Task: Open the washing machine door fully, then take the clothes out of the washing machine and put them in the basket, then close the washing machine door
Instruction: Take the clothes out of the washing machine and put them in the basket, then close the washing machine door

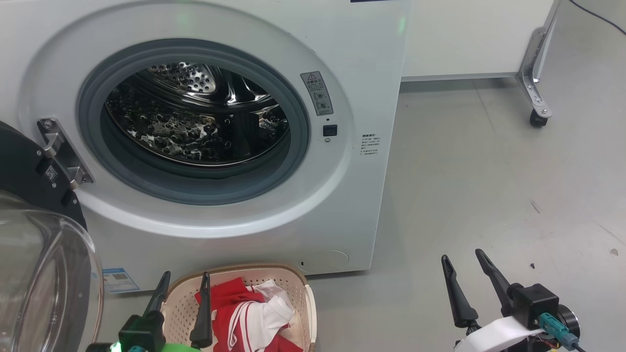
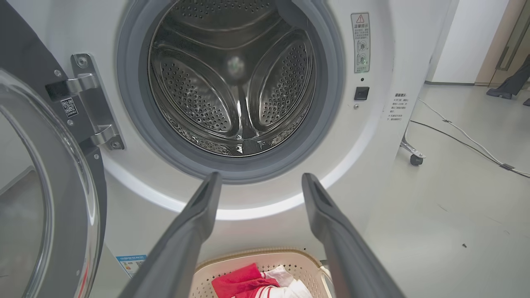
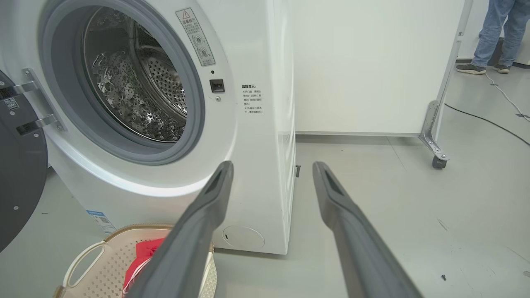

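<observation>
Left claw (image 1: pixel 186 275): lower left, nearest. Fingers spread wide, nothing between them, pointing up and forward at the lower rim of the machine's opening. Poised over the near-left part of the basket; in the head view one finger crosses the fabric, contact not determinable.

Right claw (image 1: pixel 461 254): lower right, likewise spread wide and holding nothing. Over bare floor (image 1: pixel 464 171), well apart from the basket, fingers aimed past the machine's right front corner.

The basket (image 1: pixel 274 268): on the floor just before the machine's foot, below the opening and slightly left of centre. Brown rim up, mouth open upward. Near end cut off by the picture edge, so long axis not determinable.

The clothes (image 1: pixel 234 313): heaped inside the basket, red with white stripes, a white panel toward the right side.

The washing machine door (image 1: pixel 44 264): swung wide to the left on its hinge (image 1: pixel 61 151), glass bowl bulging out on the robot's side, black ring behind it. Bounds the working room on the left.

The washing machine (image 1: pixel 342 195): white front facing the robot, round mouth unobstructed. Grey gasket (image 1: pixel 298 127) around it; steel drum (image 1: pixel 195 117) with its axis running straight back. Blue label (image 1: pixel 117 279) low on the left.

Right of the machine: broad grey floor, open for movement.

Farther: white panel on a castered leg (image 1: pixel 538 117); a cable (image 3: pixel 488 120) across the floor; a person's legs (image 3: pixel 497 33) at the far right.
</observation>
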### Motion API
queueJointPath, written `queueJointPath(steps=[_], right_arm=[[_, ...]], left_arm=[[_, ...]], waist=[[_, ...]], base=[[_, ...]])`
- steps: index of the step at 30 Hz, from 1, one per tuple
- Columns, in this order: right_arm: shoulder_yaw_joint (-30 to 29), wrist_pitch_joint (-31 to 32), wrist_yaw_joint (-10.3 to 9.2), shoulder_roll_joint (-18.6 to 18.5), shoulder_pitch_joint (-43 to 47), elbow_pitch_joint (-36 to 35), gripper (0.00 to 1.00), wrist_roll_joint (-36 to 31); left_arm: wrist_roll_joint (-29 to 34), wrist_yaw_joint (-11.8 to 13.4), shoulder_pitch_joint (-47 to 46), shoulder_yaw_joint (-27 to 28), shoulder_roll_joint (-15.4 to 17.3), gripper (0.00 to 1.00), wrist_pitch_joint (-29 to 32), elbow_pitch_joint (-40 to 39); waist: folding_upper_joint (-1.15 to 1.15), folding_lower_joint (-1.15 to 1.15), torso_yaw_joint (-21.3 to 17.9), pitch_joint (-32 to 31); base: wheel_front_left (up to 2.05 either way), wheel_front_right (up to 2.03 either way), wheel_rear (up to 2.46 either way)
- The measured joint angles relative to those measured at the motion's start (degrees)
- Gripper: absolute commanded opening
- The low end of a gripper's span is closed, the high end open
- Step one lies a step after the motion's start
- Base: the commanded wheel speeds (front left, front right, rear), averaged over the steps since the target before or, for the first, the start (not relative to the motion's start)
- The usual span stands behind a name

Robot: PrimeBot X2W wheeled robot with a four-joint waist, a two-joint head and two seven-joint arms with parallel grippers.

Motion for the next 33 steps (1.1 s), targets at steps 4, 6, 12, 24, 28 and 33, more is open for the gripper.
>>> queueJointPath(steps=[4, 6, 12, 24, 28, 33], right_arm=[[0.12, 0.00, -0.16, 0.01, 0.20, -0.20, 1.00, 0.00], [0.20, 0.00, -0.16, 0.02, 0.25, -0.34, 1.00, 0.00], [0.22, 0.00, -0.16, 0.03, 0.59, -0.53, 1.00, 0.00], [0.35, 0.00, -0.38, 0.03, 1.03, -0.83, 1.00, -0.01], [0.35, 0.00, -0.38, 0.03, 1.04, -0.88, 1.00, -0.01], [0.56, 0.00, -0.38, 0.09, 1.07, -0.92, 1.00, -0.01]], left_arm=[[0.19, 0.26, 1.20, -0.02, 0.08, 1.00, 0.80, -2.00], [0.19, 0.26, 1.63, -0.01, 0.15, 1.00, 1.02, -2.83], [0.71, 0.51, 3.07, -0.05, 0.24, 1.00, 2.03, -4.86], [1.19, 0.92, 4.78, -0.16, 0.35, 1.00, 3.74, -8.04], [1.20, 0.93, 5.17, -0.16, 0.35, 1.00, 4.33, -8.80], [1.29, 0.94, 6.18, -0.15, 0.38, 1.00, 5.17, -9.67]], waist=[[0.00, 0.00, 0.08, -0.06], [0.00, 0.00, 0.08, -0.06], [0.00, 0.00, -0.07, -0.03], [0.00, 0.00, -0.17, -0.04], [0.00, 0.00, -0.18, -0.06], [0.00, 0.00, -0.34, -0.23]], base=[[0.00, 0.00, 0.00], [0.00, 0.00, 0.00], [0.00, 0.00, 0.00], [0.00, 0.00, 0.00], [0.00, 0.00, 0.00], [0.00, 0.00, 0.00]])
